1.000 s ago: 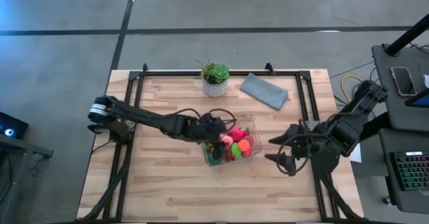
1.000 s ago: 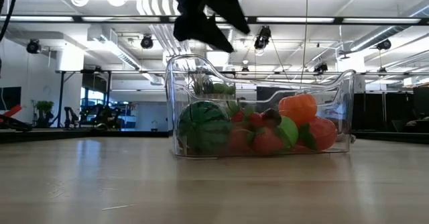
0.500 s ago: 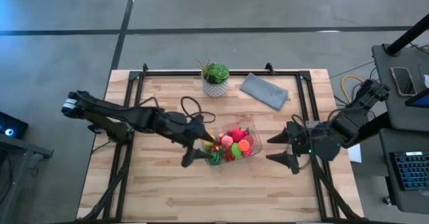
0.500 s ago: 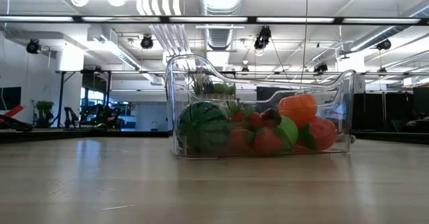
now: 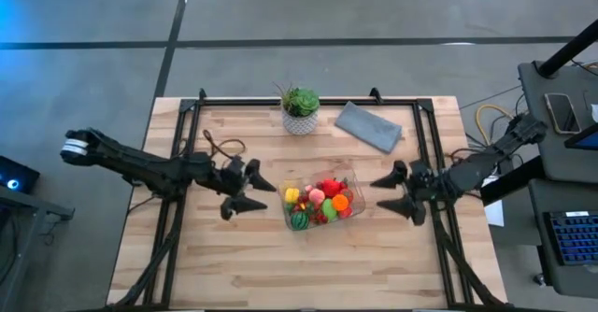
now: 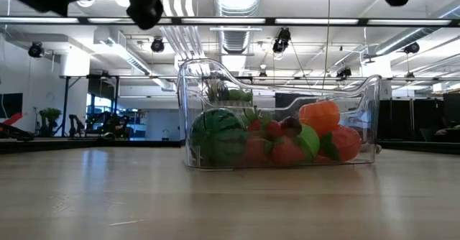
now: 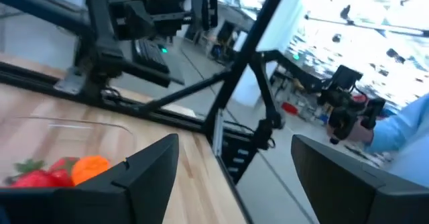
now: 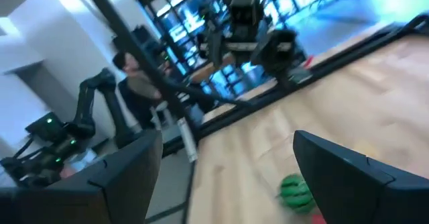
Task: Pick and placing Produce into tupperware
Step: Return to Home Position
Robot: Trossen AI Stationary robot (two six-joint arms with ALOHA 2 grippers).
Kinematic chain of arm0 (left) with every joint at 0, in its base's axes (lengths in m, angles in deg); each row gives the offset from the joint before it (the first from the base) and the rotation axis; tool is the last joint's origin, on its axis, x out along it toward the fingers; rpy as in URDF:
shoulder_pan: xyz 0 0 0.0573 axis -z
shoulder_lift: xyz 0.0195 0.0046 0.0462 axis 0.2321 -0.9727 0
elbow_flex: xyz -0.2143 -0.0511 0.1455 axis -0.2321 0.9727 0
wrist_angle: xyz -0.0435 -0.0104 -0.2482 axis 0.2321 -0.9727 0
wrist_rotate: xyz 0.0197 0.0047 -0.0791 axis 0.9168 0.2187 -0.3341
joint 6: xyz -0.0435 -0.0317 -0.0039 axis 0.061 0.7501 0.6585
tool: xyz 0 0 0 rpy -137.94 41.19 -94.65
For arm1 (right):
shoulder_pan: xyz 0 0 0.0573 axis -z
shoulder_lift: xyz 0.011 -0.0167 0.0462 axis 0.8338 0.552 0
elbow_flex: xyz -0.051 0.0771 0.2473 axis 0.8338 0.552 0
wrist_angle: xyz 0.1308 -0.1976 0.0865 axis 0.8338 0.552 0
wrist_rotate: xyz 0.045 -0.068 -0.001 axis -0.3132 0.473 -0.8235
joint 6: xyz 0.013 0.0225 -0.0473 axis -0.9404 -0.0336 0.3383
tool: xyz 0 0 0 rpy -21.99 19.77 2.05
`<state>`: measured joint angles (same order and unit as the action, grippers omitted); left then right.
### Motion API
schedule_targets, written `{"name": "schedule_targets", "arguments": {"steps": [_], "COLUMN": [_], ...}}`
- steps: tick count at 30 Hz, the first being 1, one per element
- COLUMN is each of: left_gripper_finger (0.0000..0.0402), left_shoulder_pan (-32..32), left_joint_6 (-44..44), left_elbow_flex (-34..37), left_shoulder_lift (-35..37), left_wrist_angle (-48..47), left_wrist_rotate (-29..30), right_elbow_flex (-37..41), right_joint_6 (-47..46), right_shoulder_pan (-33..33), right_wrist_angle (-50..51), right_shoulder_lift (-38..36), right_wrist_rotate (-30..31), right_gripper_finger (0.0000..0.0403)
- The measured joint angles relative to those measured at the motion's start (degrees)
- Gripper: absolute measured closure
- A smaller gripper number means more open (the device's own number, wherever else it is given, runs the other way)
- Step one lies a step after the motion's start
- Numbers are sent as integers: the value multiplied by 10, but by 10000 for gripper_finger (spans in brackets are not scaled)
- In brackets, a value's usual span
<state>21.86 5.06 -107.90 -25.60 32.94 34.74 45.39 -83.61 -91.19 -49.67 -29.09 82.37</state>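
Observation:
The clear tupperware (image 5: 348, 183) stands on the wooden table near its middle, holding the produce (image 5: 318, 203): red pieces, a yellow one, an orange one and a striped green melon (image 6: 218, 136). My left gripper (image 5: 254, 198) hovers open just left of the tupperware, pointing at it and holding nothing. In its wrist view a strawberry and an orange piece (image 7: 90, 167) show beside the left finger. My right gripper (image 5: 383, 195) hovers open just right of the tupperware, also holding nothing. The melon (image 8: 295, 190) shows between its fingers.
A potted plant (image 5: 300, 109) and a folded grey cloth (image 5: 368, 125) sit at the table's far edge. Black frame rails (image 5: 190, 134) run along both sides. Bare wood lies in front of the tupperware. A person (image 8: 133, 78) stands in the room beyond.
My left gripper has drawn back from above the tupperware toward the table's left edge and tipped up from pointing down to about level. My right gripper has tipped toward level as well, staying right of the tupperware. The tupperware and the produce have kept still.

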Motion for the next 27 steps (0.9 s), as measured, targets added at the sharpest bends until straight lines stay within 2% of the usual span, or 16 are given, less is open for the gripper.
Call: {"name": "schedule_targets", "arguments": {"steps": [7, 15, 18, 24, 27], "left_gripper_finger": [127, 127, 127, 127, 127], "left_shoulder_pan": [-39, -84, -90, -91, -91], "left_joint_6": [0, 11, 15, 15, 15], "left_elbow_flex": [90, 164, 174, 172, 172], "left_shoulder_lift": [118, 309, 367, 484, 533], "left_wrist_angle": [2, -110, -192, -380, -452], "left_wrist_rotate": [0, 1, 16, 102, 119], "right_elbow_flex": [46, 97, 124, 179, 205], "right_joint_6": [78, 108, 121, 156, 160], "right_shoulder_pan": [46, 56, 56, 56, 56], "right_wrist_angle": [10, 53, 56, 56, 52], "right_shoulder_lift": [-138, -285, -326, -391, -404], "right_wrist_rotate": [-8, -9, -9, -6, -4], "right_gripper_finger": [76, 76, 76, 76, 76]}}
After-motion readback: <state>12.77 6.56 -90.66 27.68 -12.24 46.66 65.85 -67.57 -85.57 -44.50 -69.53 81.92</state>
